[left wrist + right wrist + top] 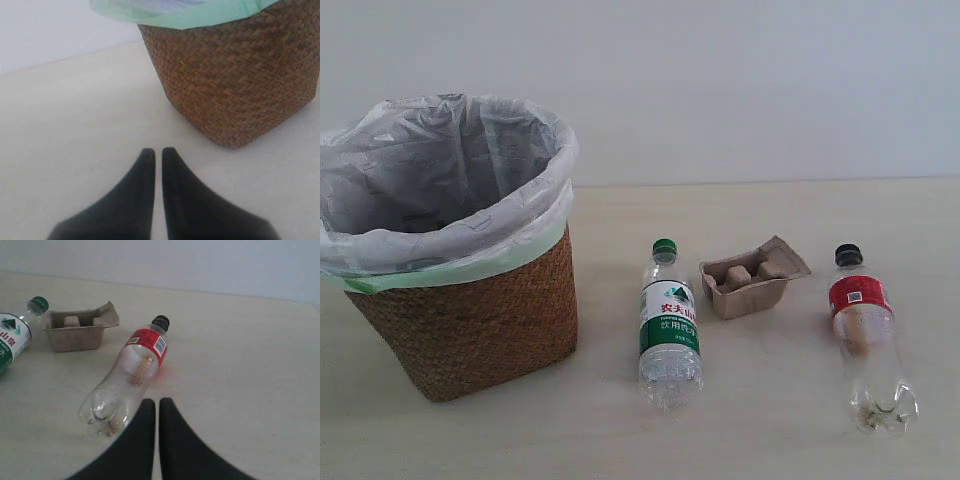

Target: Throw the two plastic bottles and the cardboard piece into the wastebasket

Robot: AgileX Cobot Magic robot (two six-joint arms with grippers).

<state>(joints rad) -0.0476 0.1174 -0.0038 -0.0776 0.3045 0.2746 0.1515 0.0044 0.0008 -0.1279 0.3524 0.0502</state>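
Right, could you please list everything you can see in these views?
wastebasket: one, brown wicker, left in the exterior view.
plastic bag: one, white with green edge, lining the wastebasket.
green-capped bottle: one, clear, green-white label, lying right of the wastebasket.
cardboard tray: one, brown, between the bottles.
black-capped bottle: one, clear, red label, lying rightmost.
table: one, pale, under everything.
left gripper: one, black, jaws shut, near the wastebasket's base.
right gripper: one, black, jaws shut, near the black-capped bottle's base.

Lighting was bright, soft, even. Shadows were faint: a weak one by the basket [470, 320] on the table [770, 430]. Up close, the left gripper [156, 152] and right gripper [155, 404] were blurred. Faint red cast beside the red-label bottle [131, 372].
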